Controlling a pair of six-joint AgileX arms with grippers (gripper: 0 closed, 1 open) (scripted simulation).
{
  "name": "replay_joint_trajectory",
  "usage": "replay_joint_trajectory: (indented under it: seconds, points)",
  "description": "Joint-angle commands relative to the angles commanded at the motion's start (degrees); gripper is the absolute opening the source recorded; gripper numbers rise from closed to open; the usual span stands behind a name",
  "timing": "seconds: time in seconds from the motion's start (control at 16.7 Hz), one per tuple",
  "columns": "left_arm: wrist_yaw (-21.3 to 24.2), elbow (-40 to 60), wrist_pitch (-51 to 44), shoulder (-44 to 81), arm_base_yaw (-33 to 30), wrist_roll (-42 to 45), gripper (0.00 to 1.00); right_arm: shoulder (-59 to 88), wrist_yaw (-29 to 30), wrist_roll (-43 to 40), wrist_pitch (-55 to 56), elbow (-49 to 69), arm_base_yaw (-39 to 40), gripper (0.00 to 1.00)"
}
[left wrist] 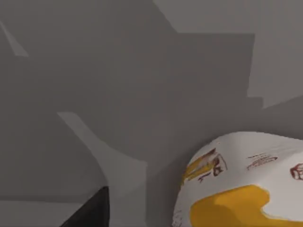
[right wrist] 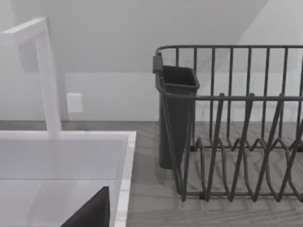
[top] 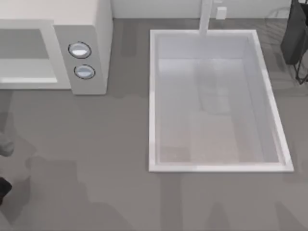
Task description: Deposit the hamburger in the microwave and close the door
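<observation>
The microwave (top: 72,48) stands at the far left corner of the grey, matte table (top: 96,144): an off-white box with smooth flat faces, a grey cavity open toward the near side, and two round silver-blue knobs (top: 82,60) stacked on its side panel. Right of it, set into the surface, lies the sink (top: 154,120), a white rectangle with a thick rim and a pale glossy basin, a slim white tap (top: 206,17) rising at its far edge. At the far right corner sits a dark wire dish rack (top: 296,38); the right wrist view shows its thin bent rods and a dark, smooth-walled cutlery cup (right wrist: 176,118) hung at the corner nearest the sink.

The hamburger (left wrist: 246,184) shows in the left wrist view as a rounded, domed lump in white wrapper with a big yellow patch and small red-brown printed marks, lying on the grey surface close under the left arm's camera. A dark wedge of the left gripper (left wrist: 90,210) shows beside it; whether those fingers stand wide or narrow cannot be told. A like dark wedge of the right gripper (right wrist: 90,210) hangs over the sink rim, its fingers equally unreadable.
</observation>
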Motion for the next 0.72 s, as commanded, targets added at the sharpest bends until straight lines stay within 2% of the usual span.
replay_joint_trajectory:
  seconds: [0.18,0.42,0.72]
  points:
    - [0.0,-2.63,4.98,2.91,0.09,0.14,1.0,0.0,0.0,0.0,0.0,0.0,0.0,1.0]
    - [0.01,-2.9,5.43,3.22,0.1,0.16,1.0,0.0,0.0,0.0,0.0,0.0,0.0,1.0]
    - [0.01,-2.9,5.43,3.22,0.1,0.16,0.62,0.0,0.0,0.0,0.0,0.0,0.0,1.0]
